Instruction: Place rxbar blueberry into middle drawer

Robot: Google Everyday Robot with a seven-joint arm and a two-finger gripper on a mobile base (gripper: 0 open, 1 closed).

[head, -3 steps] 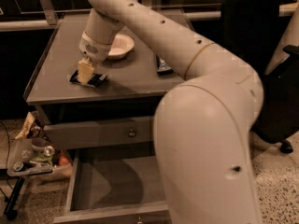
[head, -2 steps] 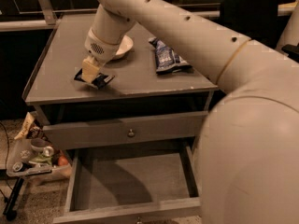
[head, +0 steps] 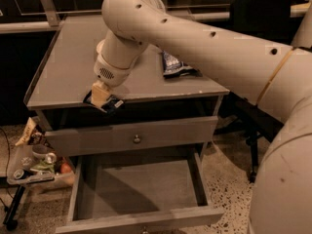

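Observation:
The rxbar blueberry [head: 111, 104] is a small dark blue bar, held at the front edge of the grey cabinet top [head: 63, 67]. My gripper [head: 100, 96] is shut on it from above, over the left part of the front edge. The middle drawer [head: 141, 184] is pulled out below, a wide shallow grey tray, and nothing shows inside it. The bar hangs above and behind the drawer's left rear part. My arm stretches in from the right and covers much of the view.
A puffy blue-and-white chip bag [head: 175, 65] lies on the cabinet top to the right. The upper drawer [head: 136, 139] with a round metal knob is closed. A small stand with clutter [head: 31, 165] is at the lower left. A black chair [head: 263, 18] stands at the back right.
My gripper has moved with the bar from the middle-left of the cabinet top toward its front edge. My arm has shifted too, and the open drawer now shows more fully.

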